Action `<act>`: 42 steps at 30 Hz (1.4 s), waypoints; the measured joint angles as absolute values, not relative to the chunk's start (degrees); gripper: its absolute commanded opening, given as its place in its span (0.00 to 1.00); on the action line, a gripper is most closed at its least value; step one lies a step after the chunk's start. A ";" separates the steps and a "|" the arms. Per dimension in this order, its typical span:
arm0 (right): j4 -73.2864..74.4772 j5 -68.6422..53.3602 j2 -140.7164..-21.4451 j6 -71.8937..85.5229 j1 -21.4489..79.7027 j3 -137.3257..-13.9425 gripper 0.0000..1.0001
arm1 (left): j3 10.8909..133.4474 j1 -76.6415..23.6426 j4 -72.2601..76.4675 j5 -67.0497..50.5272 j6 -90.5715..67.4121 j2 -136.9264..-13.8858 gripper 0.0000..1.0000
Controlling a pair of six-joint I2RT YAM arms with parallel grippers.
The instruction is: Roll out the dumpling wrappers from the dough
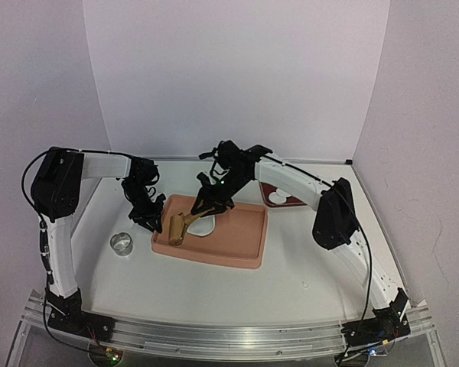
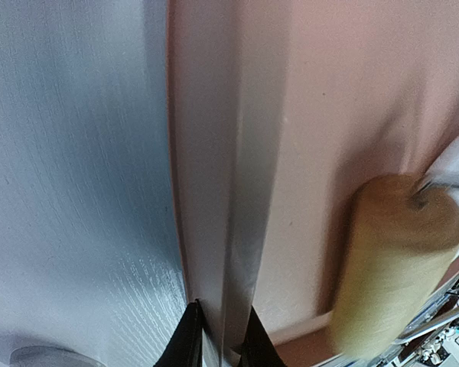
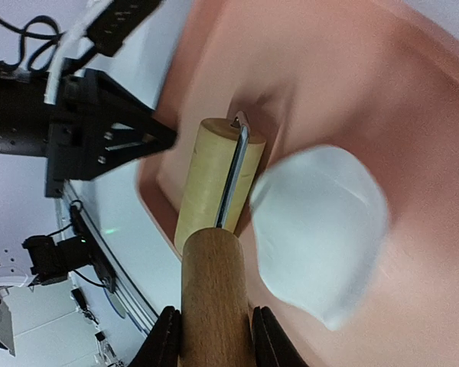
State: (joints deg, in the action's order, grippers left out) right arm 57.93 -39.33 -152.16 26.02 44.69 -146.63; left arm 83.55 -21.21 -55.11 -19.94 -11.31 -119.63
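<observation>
Dough (image 3: pixel 321 229) soft-edged with blur, rolling pin (image 3: pixel 214 287) handle cut off at the bottom edge between the right gripper (image 3: pixel 214 336) fingers, left gripper (image 2: pixel 220 336) shown as fingertips only on the tray (image 2: pixel 214 191) rim, ring cutter (image 2: pixel 42 357) cropped and blurred at a corner, dark dish (image 1: pixel 269 189) half hidden behind the right arm

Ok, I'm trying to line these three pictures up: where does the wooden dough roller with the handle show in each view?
Top external: the light wooden dough roller sits at the left end of the pink rectangular tray, near the picture's centre.
Left wrist: lower right, its drum seen mostly from the side.
Right wrist: centre-left, its handle running down to the bottom edge.
Shared landmark: the tray, under the roller in all three views.
</observation>
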 measured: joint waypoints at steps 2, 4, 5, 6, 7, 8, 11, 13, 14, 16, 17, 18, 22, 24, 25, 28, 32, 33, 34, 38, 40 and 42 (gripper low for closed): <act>52.49 -41.32 -153.67 27.00 45.69 -146.63 0.00 | 83.53 -21.21 -55.09 -19.97 -11.31 -119.63 0.00; 50.17 -41.63 -154.12 27.77 46.22 -146.58 0.00 | 83.50 -21.21 -55.07 -19.97 -11.31 -119.63 0.00; 49.80 -41.63 -154.12 27.97 46.30 -146.50 0.00 | 83.50 -21.21 -55.05 -19.97 -11.31 -119.61 0.00; 49.56 -41.69 -154.12 28.14 46.33 -146.36 0.00 | 83.48 -21.21 -55.05 -19.97 -11.31 -119.61 0.00; 49.52 -41.76 -154.08 28.16 46.30 -146.30 0.00 | 83.48 -21.21 -55.02 -19.97 -11.31 -119.59 0.00; 49.54 -41.76 -153.99 28.16 46.28 -146.19 0.00 | 83.46 -21.23 -55.00 -19.94 -11.31 -119.57 0.00; 49.56 -41.63 -153.73 28.14 46.33 -146.19 0.00 | 83.13 -21.23 -54.63 -19.94 -11.33 -119.35 0.00; 49.69 -41.63 -152.79 28.01 46.33 -146.28 0.00 | 82.91 -21.23 -54.41 -19.94 -11.35 -119.24 0.00; 49.91 -41.56 -152.33 27.90 46.33 -146.61 0.00 | 82.81 -21.21 -54.30 -19.94 -11.38 -119.15 0.00; 50.89 -40.93 -152.03 27.68 46.39 -147.30 0.00 | 82.50 -21.23 -53.95 -19.97 -11.40 -118.91 0.00; 51.70 -40.58 -151.85 27.64 46.44 -147.87 0.00 | 82.21 -21.23 -53.60 -19.97 -11.46 -118.72 0.00; 52.56 -40.29 -151.65 27.62 46.44 -148.40 0.00 | 81.84 -21.26 -53.19 -19.97 -11.55 -118.43 0.00; 54.65 -39.00 -150.08 28.18 46.41 -148.22 0.00 | 80.60 -21.41 -51.81 -20.03 -11.64 -117.62 0.00; 55.88 -37.23 -148.51 29.43 46.44 -147.20 0.00 | 80.09 -21.47 -51.20 -20.03 -11.73 -117.30 0.00; 56.25 -36.58 -148.09 30.00 46.44 -147.02 0.00 | 80.07 -21.47 -51.13 -20.03 -11.77 -117.25 0.00; 57.01 -33.34 -146.50 32.67 46.46 -145.80 0.00 | 79.68 -21.50 -50.68 -20.08 -11.84 -116.99 0.00; 56.82 -30.76 -144.35 35.73 46.35 -143.24 0.00 | 78.98 -21.54 -49.87 -20.36 -11.92 -116.57 0.00; 56.80 -29.93 -143.46 36.88 46.13 -142.32 0.00 | 78.78 -21.63 -49.54 -20.49 -11.94 -116.49 0.00; 56.80 -29.80 -143.41 37.01 46.11 -142.30 0.00 | 78.74 -21.65 -49.47 -20.56 -11.94 -116.46 0.00; 56.12 -29.43 -143.11 39.48 45.52 -142.28 0.00 | 78.39 -21.74 -48.93 -21.39 -11.94 -116.38 0.00; 55.75 -29.45 -143.02 40.05 45.41 -142.28 0.00 | 78.32 -21.74 -48.84 -21.63 -11.92 -116.36 0.00; 54.76 -29.54 -142.67 41.17 45.28 -142.26 0.00 | 78.24 -21.76 -48.58 -22.20 -11.92 -116.36 0.00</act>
